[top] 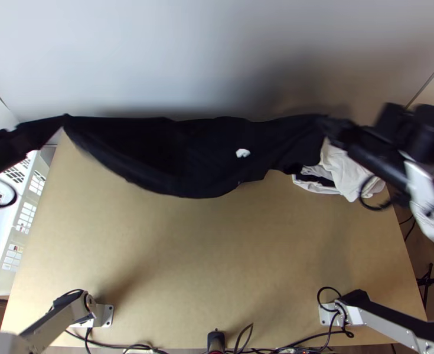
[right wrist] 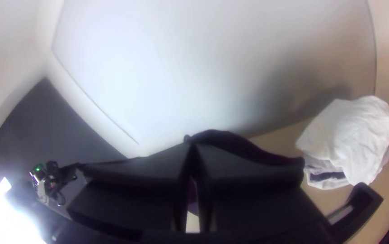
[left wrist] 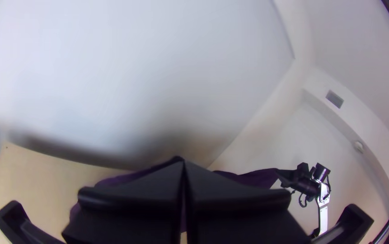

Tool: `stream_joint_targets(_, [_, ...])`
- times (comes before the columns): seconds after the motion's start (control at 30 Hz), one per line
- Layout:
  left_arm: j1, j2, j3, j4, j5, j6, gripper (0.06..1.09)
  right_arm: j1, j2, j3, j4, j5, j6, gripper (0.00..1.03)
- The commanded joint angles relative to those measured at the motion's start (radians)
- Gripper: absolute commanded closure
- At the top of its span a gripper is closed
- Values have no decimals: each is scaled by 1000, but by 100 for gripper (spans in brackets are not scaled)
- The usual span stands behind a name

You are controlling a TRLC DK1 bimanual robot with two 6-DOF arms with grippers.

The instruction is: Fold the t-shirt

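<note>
Observe the black, soft-fabric t-shirt (top: 187,156) suspended between the two grippers over the far part of the flat, light wooden table (top: 217,259), its lower edge sagging in a broad curve. Your left gripper (top: 64,120) has its wide, flat fingers pressed together on one end; your right gripper (top: 328,124) pinches the opposite end. Near the latter, you see a wrinkled, bunched white cloth (top: 348,171) on the tabletop.

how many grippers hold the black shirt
2: the left gripper holds one end of the black shirt, at the top view's left; the right gripper holds the other, near the white cloth.
</note>
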Motion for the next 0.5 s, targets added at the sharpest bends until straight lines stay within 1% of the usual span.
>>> stream_joint_targets(0.0, [141,-148,61,27,193,-117,105,91,-149,115,-7,1,-2,100])
stream_joint_targets(0.03, [179,-163,62,27,227,-147,105,114,-172,114,-17,0,3,100])
stream_joint_targets(0.1, [237,-186,64,33,337,-219,105,140,-217,114,-37,-11,15,100])
stream_joint_targets(0.17, [270,-200,64,33,383,-268,105,134,-243,115,-45,-40,21,100])
stream_joint_targets(0.2, [271,-205,62,33,403,-284,105,125,-254,118,-45,-56,38,100])
stream_joint_targets(0.3, [273,-216,21,42,402,-290,105,114,-264,80,-36,-65,52,100])
stream_joint_targets(0.33, [273,-217,-11,77,396,-298,105,111,-263,45,-19,-63,47,100])
stream_joint_targets(0.4, [279,-209,-109,221,348,-350,105,70,-238,-24,6,-62,41,100])
stream_joint_targets(0.47, [250,-179,-201,427,251,-448,105,-16,-192,-99,87,-63,35,100])
